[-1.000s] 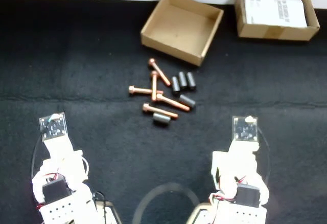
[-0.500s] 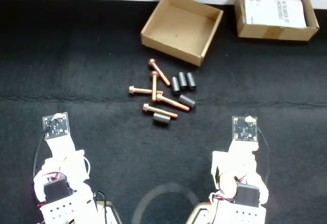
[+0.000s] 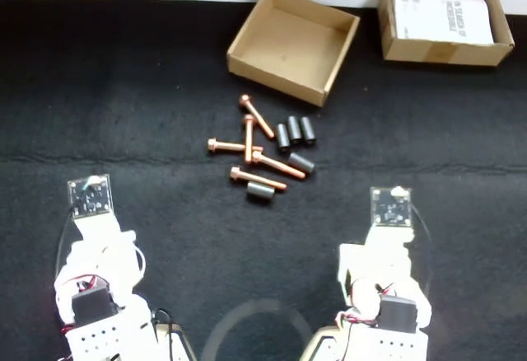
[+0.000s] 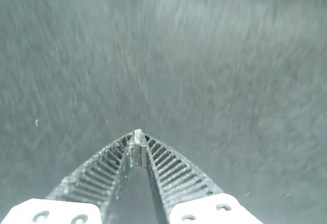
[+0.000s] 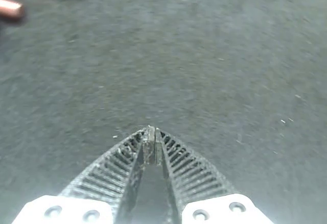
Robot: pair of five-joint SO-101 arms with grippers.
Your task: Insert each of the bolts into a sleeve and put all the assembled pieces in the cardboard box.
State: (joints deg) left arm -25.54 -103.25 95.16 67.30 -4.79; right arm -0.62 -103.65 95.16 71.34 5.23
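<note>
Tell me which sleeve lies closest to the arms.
The sleeve lying alone on the arms' side of the nearest bolt; the other four sit farther off, toward the box.

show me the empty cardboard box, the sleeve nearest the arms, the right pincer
empty cardboard box (image 3: 292, 38), high view, bare floor
nearest sleeve (image 3: 260, 191), high view, middle of its body
right pincer (image 5: 150, 132), right wrist view, where its shut tips meet
</note>
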